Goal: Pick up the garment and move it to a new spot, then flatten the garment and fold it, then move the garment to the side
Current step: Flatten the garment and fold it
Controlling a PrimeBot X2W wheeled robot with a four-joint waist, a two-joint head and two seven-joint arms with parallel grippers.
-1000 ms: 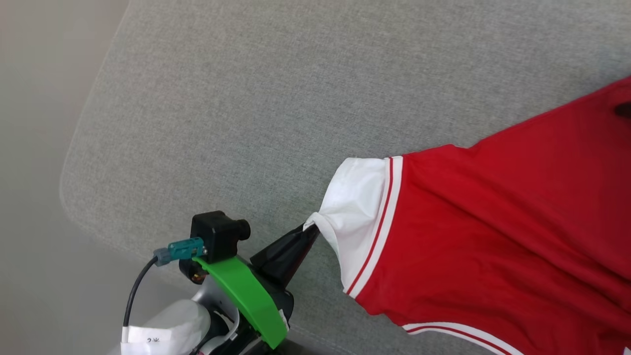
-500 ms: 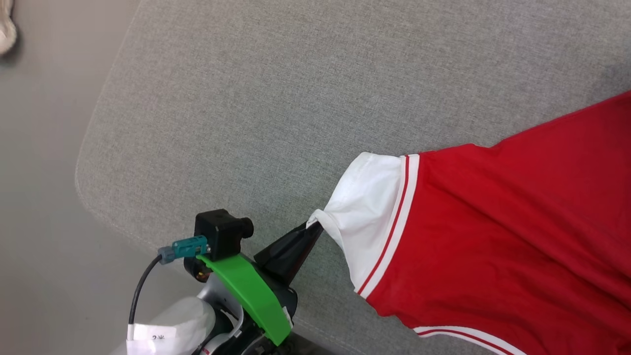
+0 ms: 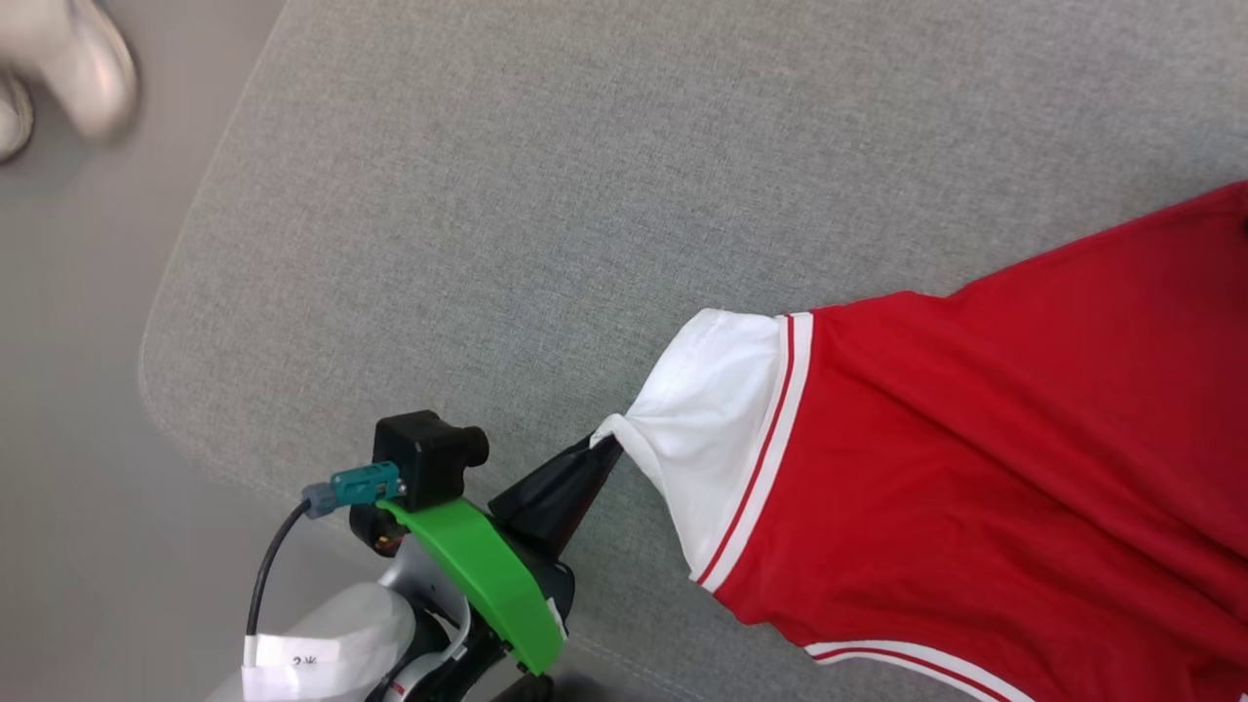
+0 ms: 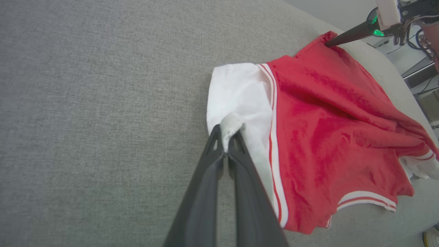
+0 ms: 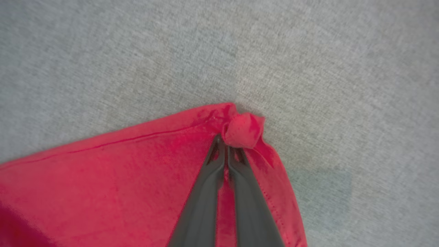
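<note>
The garment [image 3: 975,458], a red jersey with white sleeves and red-white striped trim, lies on the grey fabric surface [image 3: 546,195] at the right of the head view. My left gripper [image 3: 603,445] is shut on the tip of its white sleeve [image 3: 712,429]; the left wrist view shows that pinch [image 4: 226,144] with white cloth bunched between the fingertips. In the right wrist view my right gripper [image 5: 226,142] is shut on a red corner of the garment [image 5: 241,132], which is puckered into a small knob. The left wrist view also shows the right gripper [image 4: 327,44] at the garment's far edge.
The grey surface's rounded corner [image 3: 161,390] and edge lie left of my left arm, with pale floor [image 3: 68,390] beyond. A person's light shoe [image 3: 83,58], blurred, is at the top left on the floor. Equipment and cables [image 4: 418,61] stand past the surface's far end.
A person's shoe has come into view at the top left. The head camera has shifted slightly. The left gripper stays shut on the sleeve tip.
</note>
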